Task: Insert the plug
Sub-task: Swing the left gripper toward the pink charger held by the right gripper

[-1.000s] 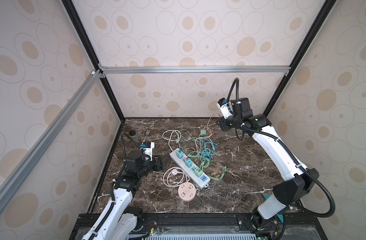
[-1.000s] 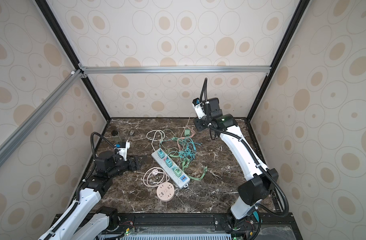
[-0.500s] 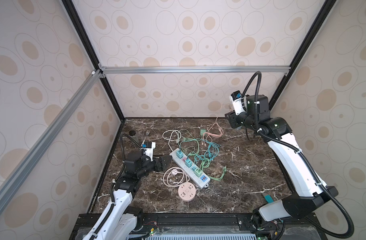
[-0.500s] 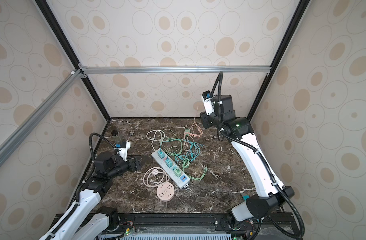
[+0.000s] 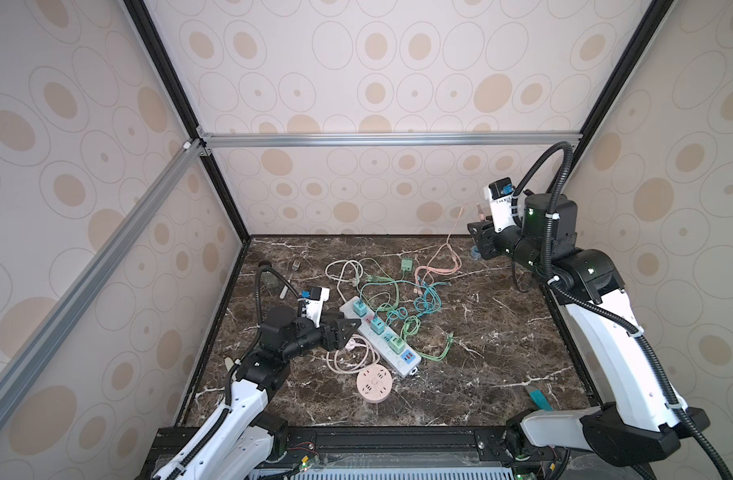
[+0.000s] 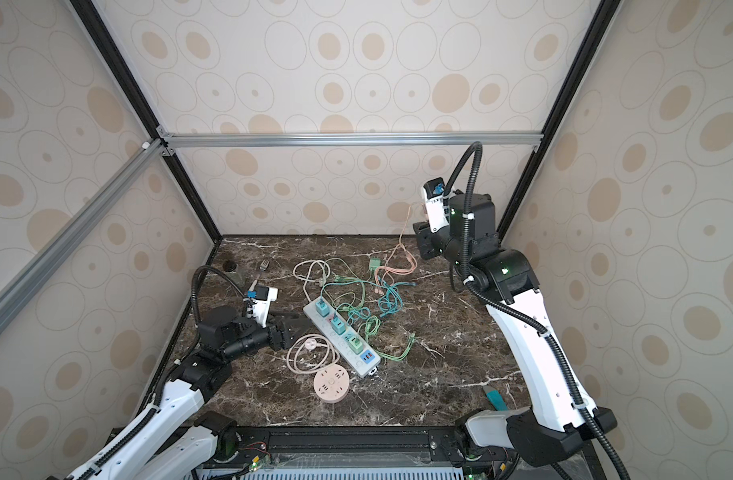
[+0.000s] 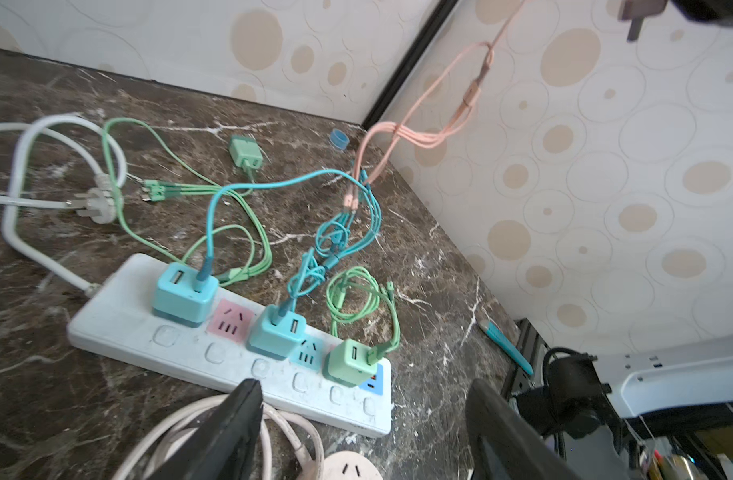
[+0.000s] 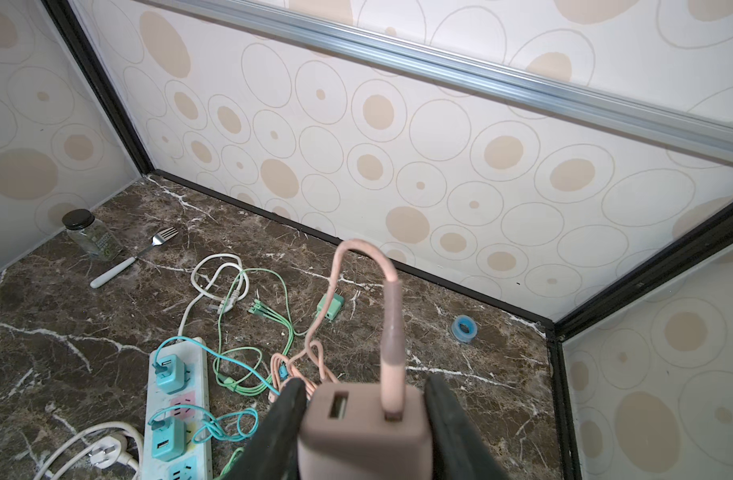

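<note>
With your right claw [image 8: 365,386] clamped on the pink charger plug [image 8: 365,436] high near the back right corner, lower it slowly, prongs square over the free pink socket [image 7: 230,322] of the power strip [image 7: 119,328], and let your wide-open left claw [image 7: 365,384] beside it pin the strip down.

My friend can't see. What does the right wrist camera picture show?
The right gripper clamps a pink charger above the marble table, its pink cable looping down. Below lie a white power strip, tangled cables, a fork and a jar.
</note>
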`<state>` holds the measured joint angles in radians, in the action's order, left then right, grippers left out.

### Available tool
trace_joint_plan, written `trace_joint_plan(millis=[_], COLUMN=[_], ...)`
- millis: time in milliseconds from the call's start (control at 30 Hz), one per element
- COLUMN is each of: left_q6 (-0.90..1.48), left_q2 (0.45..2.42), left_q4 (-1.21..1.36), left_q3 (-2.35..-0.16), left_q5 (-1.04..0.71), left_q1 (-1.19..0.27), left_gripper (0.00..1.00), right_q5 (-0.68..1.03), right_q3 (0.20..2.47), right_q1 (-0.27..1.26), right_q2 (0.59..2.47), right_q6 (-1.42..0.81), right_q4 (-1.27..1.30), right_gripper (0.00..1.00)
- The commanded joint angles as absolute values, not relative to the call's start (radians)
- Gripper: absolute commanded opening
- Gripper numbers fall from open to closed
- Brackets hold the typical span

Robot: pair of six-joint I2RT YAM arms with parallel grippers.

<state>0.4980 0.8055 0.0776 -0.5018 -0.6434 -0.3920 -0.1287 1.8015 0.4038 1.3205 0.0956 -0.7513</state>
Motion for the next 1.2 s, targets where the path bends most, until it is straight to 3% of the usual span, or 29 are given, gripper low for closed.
trace_joint_plan(millis=[0, 233, 500, 1167], left_q6=[0.465, 0.431, 0.411, 0.368], left_q2=[0.837, 0.896, 0.962, 1.267], left_q4=[0.117, 0.145, 0.252, 0.516], left_q3=[-0.566, -0.622, -0.638, -0.773], left_q5=[-0.598, -0.543, -0.499, -0.327], left_q1=[-0.461, -0.605, -0.746, -1.045], left_gripper=[0.77, 0.77, 0.72, 0.7], right_q5=[-0.155, -0.107, -0.024, 0.205], right_q3=[1.828, 1.786, 1.414, 0.948], right_q1=[0.405, 0.404, 0.404, 0.44], right_q2=[1.294, 1.265, 1.07, 0.872], right_q6=[0.107, 0.058, -0.128, -0.474], right_q4=[-0.721, -0.752, -0.638, -0.351], right_gripper=[0.31, 0.31, 0.32, 0.3])
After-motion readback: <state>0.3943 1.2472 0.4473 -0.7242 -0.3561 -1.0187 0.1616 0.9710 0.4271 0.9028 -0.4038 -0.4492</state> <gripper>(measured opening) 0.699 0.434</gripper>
